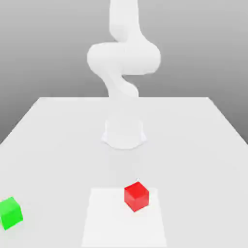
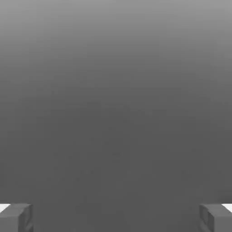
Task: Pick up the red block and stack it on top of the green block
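Grey, featureless backdrop fills everything behind a broad white desk (image 1: 53, 140), and the hand view shows nothing but that same grey. On the desk stands the white Panda arm (image 1: 123, 58), its base set well behind the red block, its upper links folded and rising out of the exterior view. A paler square patch (image 1: 104, 218) lies on the desk at the near edge; the red block (image 1: 136, 196) sits on that patch, toward its far corner on the exterior view's right. The green block (image 1: 10, 212) rests well apart from the red block, off toward the exterior view's left and slightly nearer the camera.

The step in hand looks like the reach — nothing is gripped yet. To do it well, the tool should be brought straight over the red block, turned to square with its faces since the cube sits rotated, then lowered.

The tool (image 2: 116, 217) shows only its two fingertips (image 2: 16, 217) at opposite edges of the hand view — spread wide apart, holding and touching nothing.
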